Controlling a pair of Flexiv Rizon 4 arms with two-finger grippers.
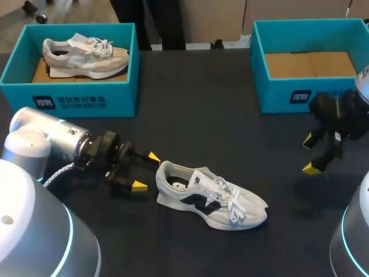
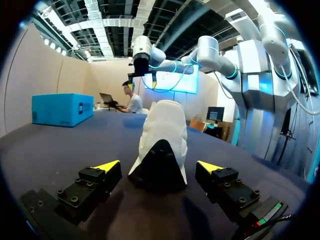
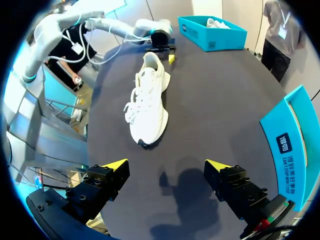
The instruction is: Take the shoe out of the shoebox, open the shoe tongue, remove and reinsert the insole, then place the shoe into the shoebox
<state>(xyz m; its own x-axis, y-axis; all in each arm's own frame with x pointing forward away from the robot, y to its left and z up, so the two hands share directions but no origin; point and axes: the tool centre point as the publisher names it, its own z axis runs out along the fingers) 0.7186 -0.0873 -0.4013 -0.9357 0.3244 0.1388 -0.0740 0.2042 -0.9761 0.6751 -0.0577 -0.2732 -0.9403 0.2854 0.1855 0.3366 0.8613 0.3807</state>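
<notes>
Shoe (image 1: 210, 196) lies on the table (image 1: 190, 109), out of its box. L gripper (image 1: 145, 171) has fingers wide apart, w/ the heel right ahead at the gap; can't tell if it touches. Shoe's long line runs straight away from it, toe toward R gripper (image 1: 309, 154), also spread open, holding nothing, well apart. L arm is nearer. Plenty of bare room round the shoe; empty shoebox (image 1: 300, 95) sits beside R gripper.

Shoe (image 1: 210, 196) on the desk (image 1: 196, 104) shows white and pale grey, dark navy side panel, white laces. Desk is near-black. Left shoebox (image 1: 86, 92) and right shoebox (image 1: 277, 95) are both teal, dark labels, brown cardboard floors. Second shoe (image 1: 85, 55) reads beige-grey, white laces too. Left fingers (image 1: 138, 186) and right fingers (image 1: 312, 168): black, bright yellow tips.
</notes>
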